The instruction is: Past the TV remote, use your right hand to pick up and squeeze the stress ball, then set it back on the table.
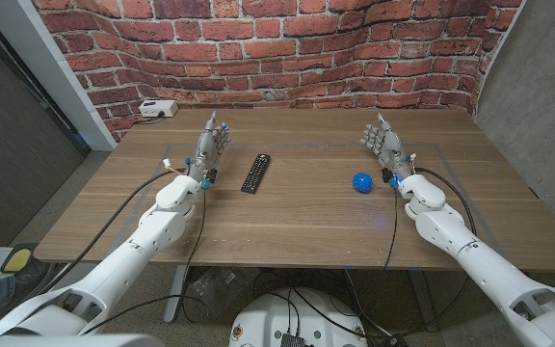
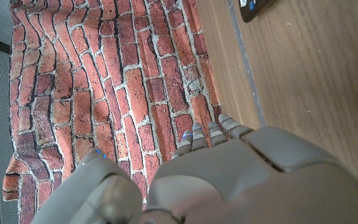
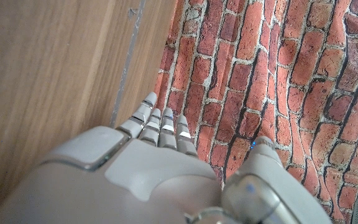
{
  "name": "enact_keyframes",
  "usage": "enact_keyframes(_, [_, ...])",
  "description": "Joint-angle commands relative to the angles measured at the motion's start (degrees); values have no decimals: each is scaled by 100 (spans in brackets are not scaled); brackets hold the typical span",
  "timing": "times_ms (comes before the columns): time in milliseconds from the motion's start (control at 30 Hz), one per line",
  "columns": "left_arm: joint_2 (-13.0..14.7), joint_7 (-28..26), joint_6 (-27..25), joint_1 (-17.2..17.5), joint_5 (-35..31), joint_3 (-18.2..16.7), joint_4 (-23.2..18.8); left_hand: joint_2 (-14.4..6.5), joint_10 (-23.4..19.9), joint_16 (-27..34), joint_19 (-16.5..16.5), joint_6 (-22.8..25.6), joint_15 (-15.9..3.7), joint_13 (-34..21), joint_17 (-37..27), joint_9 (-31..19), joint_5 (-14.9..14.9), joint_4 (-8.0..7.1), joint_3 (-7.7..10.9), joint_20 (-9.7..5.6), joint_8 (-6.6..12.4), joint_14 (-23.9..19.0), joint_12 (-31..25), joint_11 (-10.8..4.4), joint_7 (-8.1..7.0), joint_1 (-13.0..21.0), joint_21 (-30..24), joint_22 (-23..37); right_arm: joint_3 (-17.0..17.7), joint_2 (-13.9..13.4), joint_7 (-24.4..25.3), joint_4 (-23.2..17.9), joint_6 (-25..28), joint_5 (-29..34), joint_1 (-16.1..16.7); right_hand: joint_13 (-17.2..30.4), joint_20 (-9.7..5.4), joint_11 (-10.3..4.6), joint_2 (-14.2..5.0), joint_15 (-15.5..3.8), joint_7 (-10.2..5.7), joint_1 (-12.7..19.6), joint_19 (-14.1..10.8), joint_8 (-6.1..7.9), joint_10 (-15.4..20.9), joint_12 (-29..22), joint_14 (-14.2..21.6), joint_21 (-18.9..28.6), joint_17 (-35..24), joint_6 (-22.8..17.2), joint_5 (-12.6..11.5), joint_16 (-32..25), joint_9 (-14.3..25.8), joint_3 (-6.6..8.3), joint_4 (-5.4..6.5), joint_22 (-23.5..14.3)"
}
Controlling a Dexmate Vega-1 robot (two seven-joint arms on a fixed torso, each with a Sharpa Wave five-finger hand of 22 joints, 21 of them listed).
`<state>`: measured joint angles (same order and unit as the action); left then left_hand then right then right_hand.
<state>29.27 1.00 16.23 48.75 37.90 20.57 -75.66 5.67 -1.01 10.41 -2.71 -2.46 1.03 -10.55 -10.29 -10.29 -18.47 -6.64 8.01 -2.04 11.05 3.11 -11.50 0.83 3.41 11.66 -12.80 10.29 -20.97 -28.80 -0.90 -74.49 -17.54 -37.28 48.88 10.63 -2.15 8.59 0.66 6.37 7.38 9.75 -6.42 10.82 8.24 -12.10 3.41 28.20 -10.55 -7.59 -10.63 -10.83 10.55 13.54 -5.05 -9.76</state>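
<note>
A blue spiky stress ball (image 1: 361, 181) lies on the wooden table (image 1: 287, 217), right of centre. My right hand (image 1: 384, 146) stands just behind and to the right of the ball, fingers apart and reaching forward, holding nothing. It also fills the near part of the right wrist view as my right hand (image 3: 148, 174). A black TV remote (image 1: 255, 173) lies left of centre, and its end (image 2: 255, 9) shows in the left wrist view. My left hand (image 1: 210, 147) stands left of the remote, fingers apart and empty, seen from behind as my left hand (image 2: 229, 180).
A white box (image 1: 157, 109) with a cable sits at the table's far left corner. A red brick wall (image 1: 277, 48) runs behind the table. Black cables trail along both arms onto the tabletop.
</note>
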Motion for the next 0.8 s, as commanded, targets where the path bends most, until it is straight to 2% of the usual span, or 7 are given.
enact_keyframes(33, [74, -136, 8, 172, 46, -94, -271, -5, -38, 30, -50, 17, -9, -20, -10, -11, -33, 8, 35, -92, 29, 31, -45, 41, 53, 43, -19, 13, 49, 53, 95, 13, -270, 71, 125, 15, -18, 42, 5, 28, 31, 48, -38, 21, 23, -41, 23, 25, -7, -12, -24, -32, 28, 26, -3, -17])
enact_keyframes(267, [162, -193, 9, 319, 59, -153, -464, -51, -124, 54, -25, 111, 5, -20, -9, -12, -47, 18, 40, -66, 57, -51, -72, 36, 64, 78, -19, 13, 113, 11, 193, -133, -469, 151, 262, 14, -12, 36, 10, 1, 50, 43, -67, 28, 68, -57, 76, 12, -7, -28, -22, -47, 27, 18, -8, -18])
enact_keyframes(567, [285, -120, 7, 417, 69, -185, -606, -121, -318, 97, 145, 300, 6, -22, -8, -14, -65, 45, 45, -12, 104, -252, -125, 60, 87, 152, -62, 11, 260, -213, 492, -633, -535, 291, 654, 13, -8, 33, 9, -17, 37, 54, -141, 45, 140, -79, 157, 1, -4, -74, -21, -64, 25, 15, -22, -19])
enact_keyframes(800, [409, -104, 10, 440, -26, -193, -707, -157, -441, 114, 260, 413, 26, -24, -8, -16, -72, 69, 46, 20, 125, -377, -152, 90, 96, 208, -87, 9, 356, -325, 642, -866, -675, 415, 919, 13, -16, 25, -1, -31, -37, 79, -217, 125, 246, -111, 237, -28, 0, -294, -20, -69, 34, 17, -46, -21])
